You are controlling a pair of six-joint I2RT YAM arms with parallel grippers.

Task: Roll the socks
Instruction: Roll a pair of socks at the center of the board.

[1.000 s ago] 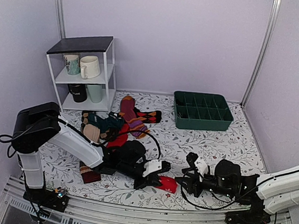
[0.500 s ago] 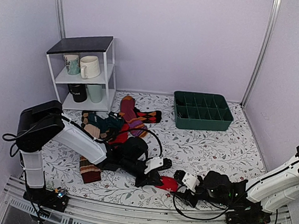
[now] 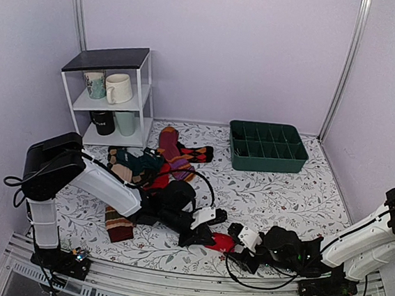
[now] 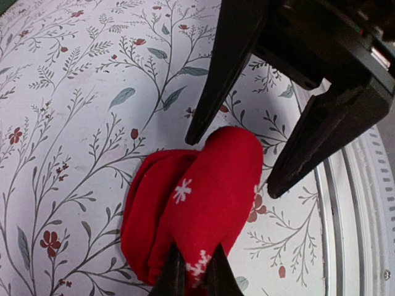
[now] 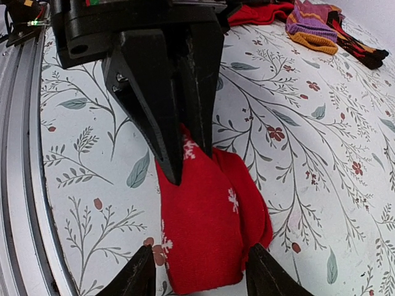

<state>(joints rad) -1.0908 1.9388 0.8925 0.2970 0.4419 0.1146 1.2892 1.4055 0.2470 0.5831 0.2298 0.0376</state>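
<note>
My left claw is pressed together, pinching the red socks, which lie flat on the worktop near the front edge. My right claw is spread, with one finger on each side of the socks' loose end. To roll well, I should go lower, catch both layers together, then turn slowly while the left holds tight.

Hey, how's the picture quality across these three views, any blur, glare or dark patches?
Top view: even, soft light, no glare, all sharp. Left wrist view: the left gripper has tips blurred from closeness, and the sock is so saturated its knit barely shows. Right wrist view: the left gripper is a near-black mass with little detail; the sock is sharp.
</note>
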